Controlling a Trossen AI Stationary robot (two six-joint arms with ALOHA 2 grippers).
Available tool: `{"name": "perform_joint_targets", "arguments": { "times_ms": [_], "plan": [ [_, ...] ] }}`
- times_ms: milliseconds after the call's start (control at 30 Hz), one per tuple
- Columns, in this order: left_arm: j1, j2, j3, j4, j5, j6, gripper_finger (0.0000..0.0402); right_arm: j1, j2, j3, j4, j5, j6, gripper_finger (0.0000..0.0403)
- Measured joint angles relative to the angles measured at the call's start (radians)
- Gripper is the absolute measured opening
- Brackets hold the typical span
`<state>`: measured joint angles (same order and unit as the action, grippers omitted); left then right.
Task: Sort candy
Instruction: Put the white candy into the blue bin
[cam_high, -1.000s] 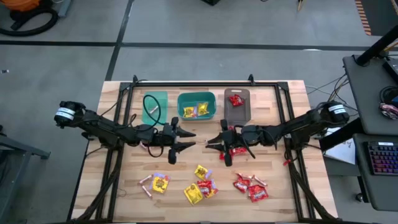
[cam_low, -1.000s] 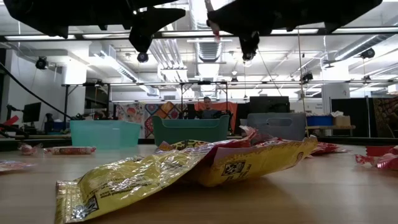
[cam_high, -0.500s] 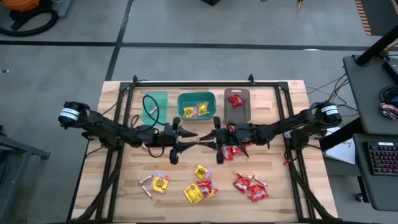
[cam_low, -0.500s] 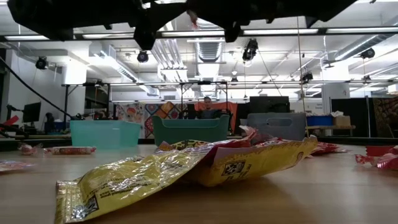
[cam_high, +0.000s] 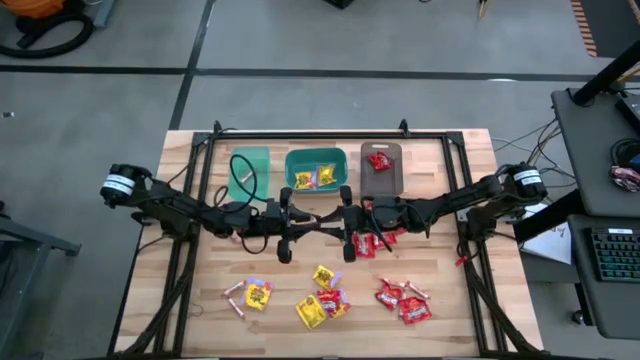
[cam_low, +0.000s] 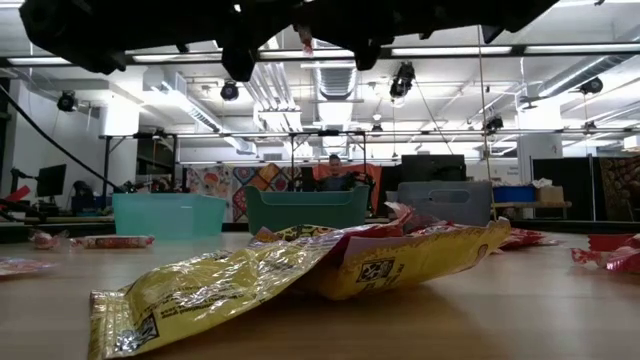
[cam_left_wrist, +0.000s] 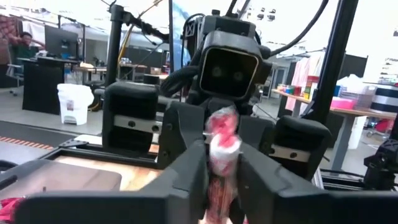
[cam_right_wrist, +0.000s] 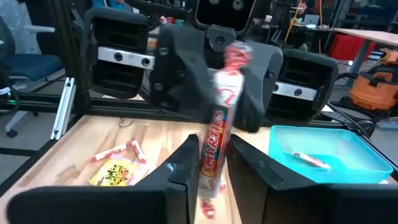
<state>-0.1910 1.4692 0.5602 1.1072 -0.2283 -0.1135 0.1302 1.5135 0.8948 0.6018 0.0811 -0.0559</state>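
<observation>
Fingers (cam_right_wrist: 186, 155) of both arms grip one candy stick (cam_right_wrist: 217, 134) mid-air.

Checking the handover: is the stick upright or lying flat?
Upright: the stick stands on end between the right claw and left claw.

Two dark, slender arms were seen, each capped by a white-banded joint. The left gripper (cam_high: 300, 222) and right gripper (cam_high: 335, 222) were black, blocky, trailing black cables.
</observation>
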Motion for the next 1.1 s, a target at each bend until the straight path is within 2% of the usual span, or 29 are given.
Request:
{"name": "perform_joint_targets", "arguments": {
  "times_ms": [100,233,333,533,633,700,767,933,1100],
  "plan": [
    [0.006,-0.017,0.000,-0.021,0.000,0.000,0.0016,-0.004,0.000,0.000,-0.007,-0.001,0.000,0.0093],
    [0.030,-0.063,0.000,-0.105,0.000,0.000,0.0027,-0.031,-0.006,0.000,-0.010,-0.001,0.019,0.0118],
    [0.068,-0.128,0.000,-0.254,-0.016,-0.003,0.0030,-0.071,-0.020,0.000,-0.044,-0.001,0.053,0.0139],
    [0.196,-0.351,0.000,-0.766,-0.188,-0.062,0.0023,-0.163,-0.047,0.019,-0.205,0.002,0.108,0.0173],
    [0.312,-0.459,0.000,-1.087,-0.307,-0.195,0.0023,-0.198,-0.047,0.030,-0.260,0.001,0.108,0.0183],
    [0.414,-0.510,0.000,-1.269,-0.331,-0.306,0.0023,-0.214,-0.044,0.031,-0.262,0.001,0.108,0.0185],
    [0.516,-0.530,0.000,-1.398,-0.300,-0.370,0.0023,-0.227,-0.042,0.032,-0.262,0.001,0.108,0.0185],
    [0.678,-0.500,-0.007,-1.423,-0.156,-0.350,0.0029,-0.236,-0.041,0.032,-0.261,0.000,0.109,0.0183],
    [0.716,-0.451,-0.002,-1.425,-0.154,-0.316,0.0055,-0.236,-0.041,0.032,-0.260,-0.001,0.139,0.0185]
  ]
}}
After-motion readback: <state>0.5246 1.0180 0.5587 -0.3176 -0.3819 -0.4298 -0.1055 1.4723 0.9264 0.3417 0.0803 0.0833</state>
